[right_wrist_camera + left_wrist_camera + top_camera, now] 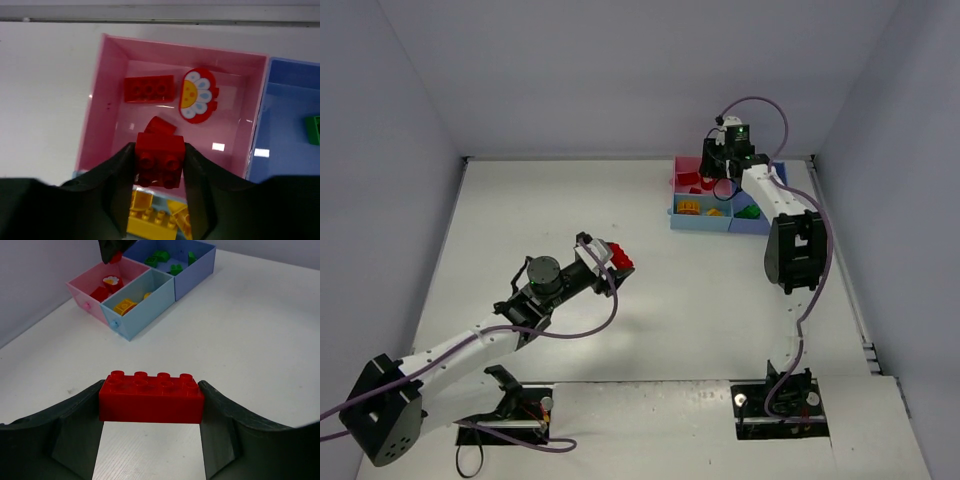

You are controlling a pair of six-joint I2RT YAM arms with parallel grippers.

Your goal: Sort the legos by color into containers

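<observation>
My left gripper [151,402] is shut on a long red brick [151,399], held above the bare table mid-left [617,257]. My right gripper [160,162] is shut on a small red brick [160,154], held over the pink tray [110,90]. The pink tray holds a red brick [149,89], a red flower-print piece [199,95] and another red piece [163,126]. The light blue tray [157,302] holds yellow bricks [125,305]. The medium blue tray [200,265] holds green bricks [161,256]. In the top view the trays [700,222] sit at the back right under the right gripper [720,160].
White table with grey walls on three sides. The joined trays stand against the back wall near the right corner. Purple cables loop off both arms. The arm bases sit at the near edge.
</observation>
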